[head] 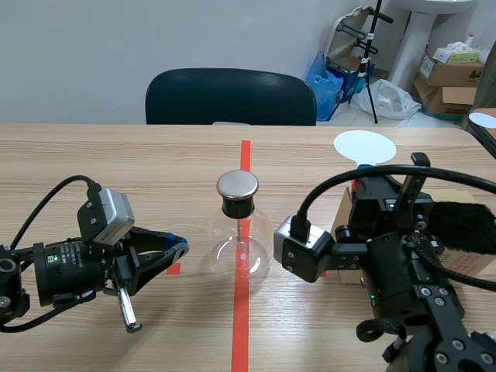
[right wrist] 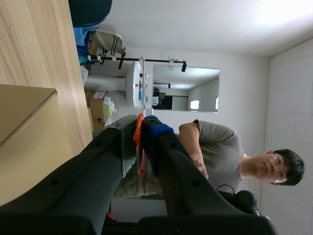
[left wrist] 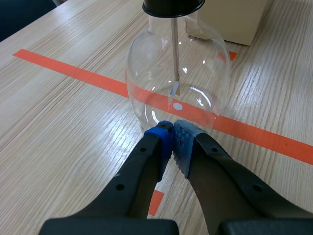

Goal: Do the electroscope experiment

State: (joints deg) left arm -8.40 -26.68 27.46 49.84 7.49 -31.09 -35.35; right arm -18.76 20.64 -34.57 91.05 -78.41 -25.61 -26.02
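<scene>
The electroscope (head: 239, 232), a round clear glass flask with a black stopper and a metal cap (head: 237, 184), stands on the red tape line at mid-table. Inside the flask (left wrist: 178, 73) a thin rod with small leaves (left wrist: 174, 90) hangs down. My left gripper (left wrist: 172, 128) lies low on the table at the flask's left, shut on nothing, with its blue pads right at the foot of the glass. My right gripper (right wrist: 142, 125) is turned sideways over the right of the table and is shut on a thin orange-red strip (right wrist: 139, 147).
A cardboard box (head: 345, 225) sits just right of the flask, beside my right arm (head: 387, 263). A white disc (head: 364, 146) is held above the table behind it. A dark chair (head: 231, 97) stands at the far edge. A person (right wrist: 215, 147) stands off to the side.
</scene>
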